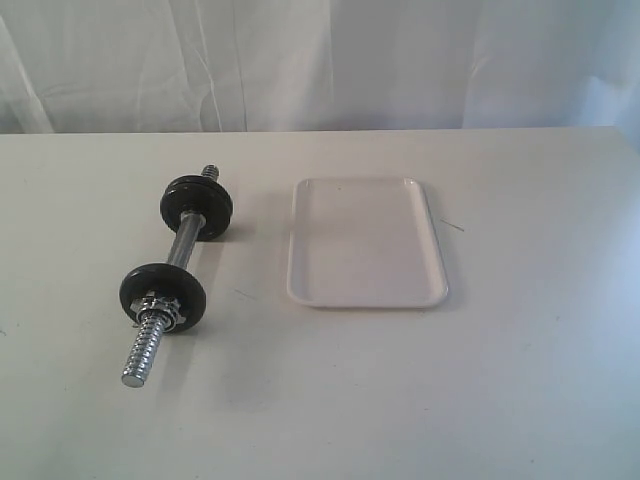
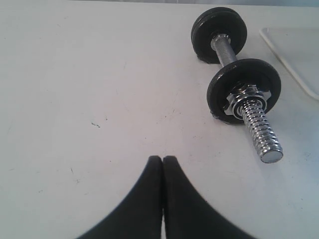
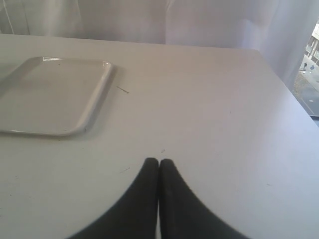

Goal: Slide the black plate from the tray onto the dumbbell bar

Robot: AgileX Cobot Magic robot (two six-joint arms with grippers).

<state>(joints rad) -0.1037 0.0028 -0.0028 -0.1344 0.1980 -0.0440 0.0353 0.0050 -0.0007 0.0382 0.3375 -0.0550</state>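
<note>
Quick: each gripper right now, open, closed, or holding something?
Left gripper: closed, holding nothing.
Right gripper: closed, holding nothing.

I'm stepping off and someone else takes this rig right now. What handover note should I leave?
Grippers: the left gripper is shut and empty, over the table short of the dumbbell. The right gripper is shut and empty, beside the tray.
Things: the tray holds nothing. The dumbbell bar lies left of it, with one black plate towards the far end and another against the star nut.
Done: the plates sit on the bar.
Left: apparently nothing.
</note>
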